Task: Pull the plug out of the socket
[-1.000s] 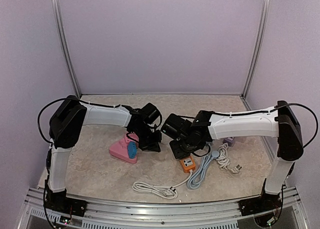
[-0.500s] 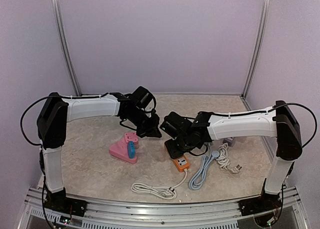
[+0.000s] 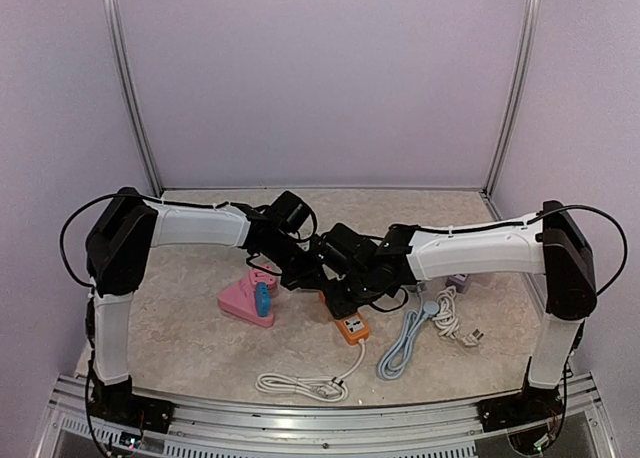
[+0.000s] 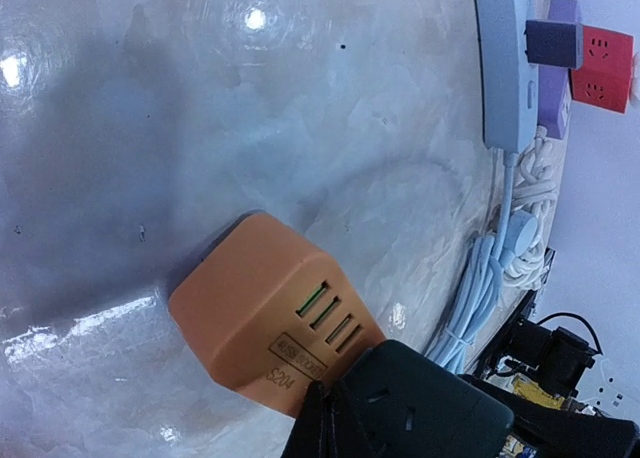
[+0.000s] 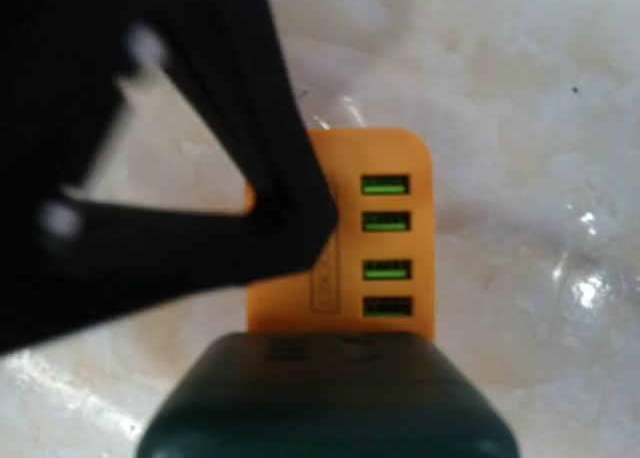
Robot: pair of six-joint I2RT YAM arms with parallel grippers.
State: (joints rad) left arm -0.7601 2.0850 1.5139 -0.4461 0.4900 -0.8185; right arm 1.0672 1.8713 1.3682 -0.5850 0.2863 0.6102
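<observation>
The orange socket (image 3: 350, 326) lies mid-table with a white cable trailing from it; its four green ports show in the wrist views (image 5: 385, 248). A dark green plug (image 5: 330, 398) sits toward its far end, also visible as a dark block (image 4: 430, 408) in the left wrist view. My right gripper (image 3: 342, 300) is closed around this plug, hiding it from above. My left gripper (image 4: 335, 423) is shut, its joined black tips (image 5: 290, 213) pressing on the socket's top face right beside the plug.
A pink socket with a blue plug (image 3: 248, 301) lies left of the arms. A coiled white cable (image 3: 300, 383) is near the front edge. A blue-grey power strip (image 4: 505, 58) with a purple plug (image 4: 553, 43), its bundled cord (image 3: 405, 338) and a red cube socket (image 4: 603, 68) are to the right.
My left arm swung away from the pink socket, rightward and up onto the orange socket. My right gripper shifted left, dragging the orange socket and its cable along.
</observation>
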